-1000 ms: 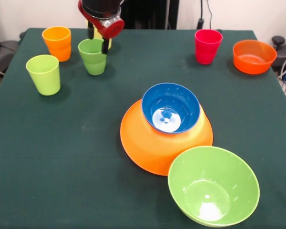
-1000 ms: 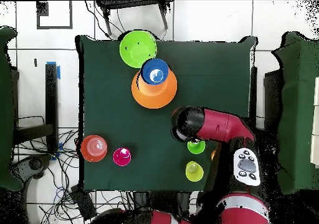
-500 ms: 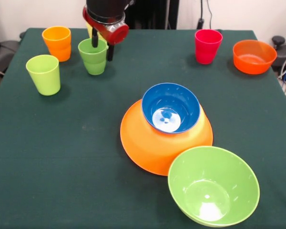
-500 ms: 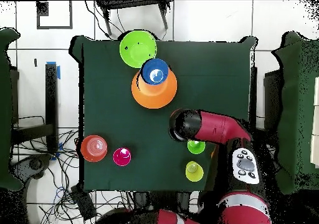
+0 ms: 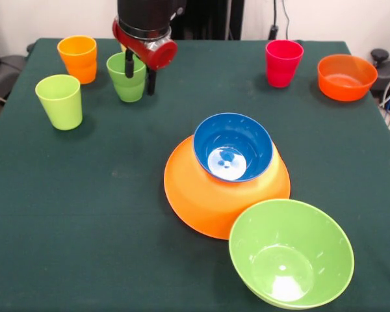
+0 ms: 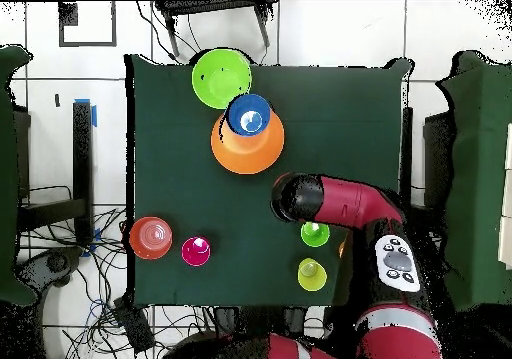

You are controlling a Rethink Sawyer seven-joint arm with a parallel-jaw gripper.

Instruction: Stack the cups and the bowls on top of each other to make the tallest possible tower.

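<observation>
The robot's black-fingered gripper [image 5: 139, 73] sits at the smooth green plastic cup [image 5: 125, 78], fingers apart: one is in front of the rim, the other hangs outside the wall. The cup stands upright, mouth up, near the table's far left corner in the front view. The upside-down big orange plastic bowl [image 5: 214, 195] carries the small blue bowl [image 5: 233, 147] mid-table.

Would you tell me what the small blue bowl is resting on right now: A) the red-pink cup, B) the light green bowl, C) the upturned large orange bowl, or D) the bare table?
C: the small blue bowl sits open side up on the upturned large orange bowl, beside the light green bowl.
</observation>
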